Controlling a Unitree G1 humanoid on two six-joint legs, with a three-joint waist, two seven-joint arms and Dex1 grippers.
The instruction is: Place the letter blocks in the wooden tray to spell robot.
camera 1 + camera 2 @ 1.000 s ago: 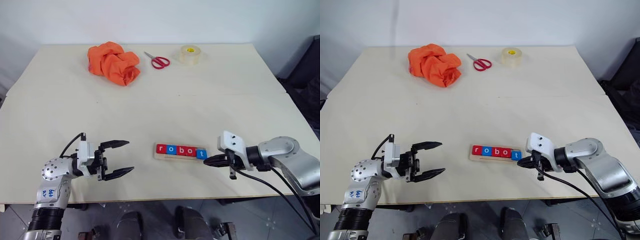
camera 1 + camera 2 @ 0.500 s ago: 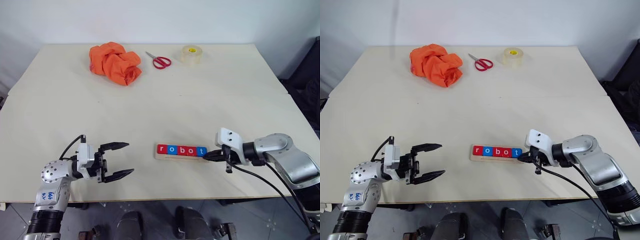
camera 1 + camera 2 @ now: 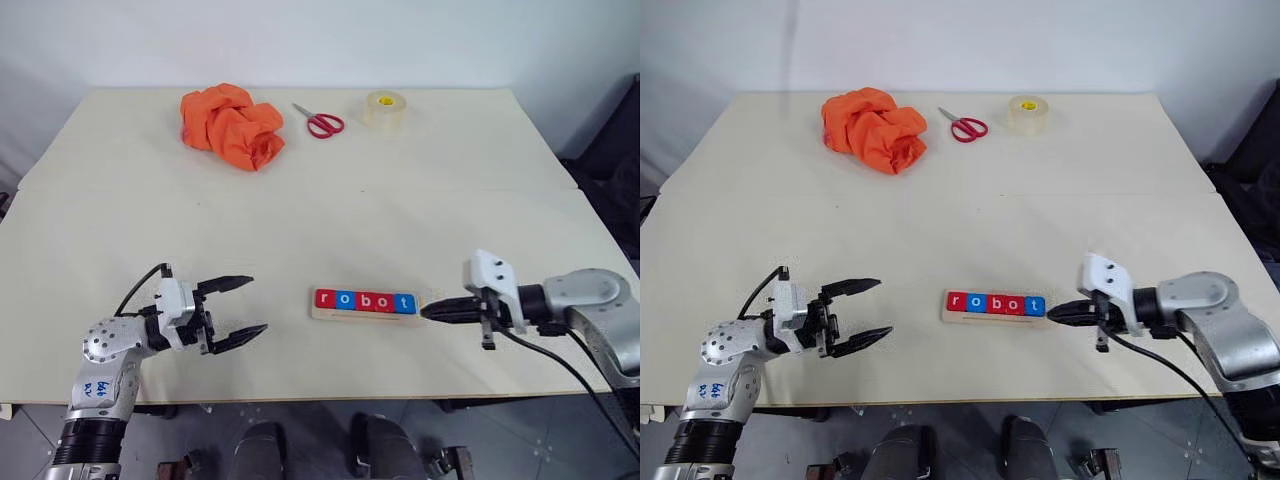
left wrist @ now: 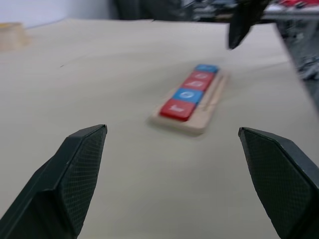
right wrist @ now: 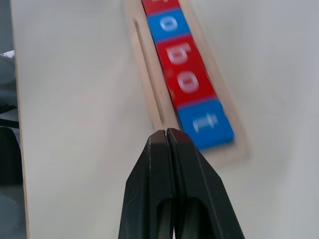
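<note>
Since a second ago your right gripper [image 3: 428,312] has backed off the tray's right end — it was touching the t block, now it sits just beside the tray with a small gap. The t block, which hung slightly askew at the end, now lines up with the rest. The left gripper [image 3: 243,307] hasn't shifted to speak of.

Current state:
- Right fingers [image 5: 172,169] pressed together, holding nothing, tips aimed at the tray's right end from 3 o'clock.
- Left fingers [image 4: 75,169] spread wide, empty, pointing toward the tray from 9 o'clock, well apart from it.
- The wooden tray [image 3: 365,315] lies flat on the table [image 3: 320,220] at the near edge, about 6 o'clock from table centre, long side running 9-to-3.
- All five letter blocks [image 3: 364,301] sit in it side by side, touching: red r, blue o, red b, red o, blue t — reads "robot" left to right.
- Tray's groove [image 5: 147,84] shows bare along the near side of the blocks.

Other items, far side of the table, well apart from the tray:
- crumpled orange cloth [image 3: 232,125] at roughly 11 o'clock
- red-handled scissors [image 3: 319,120] at 12 o'clock, just beside the cloth
- roll of clear tape [image 3: 385,108] at 1 o'clock
</note>
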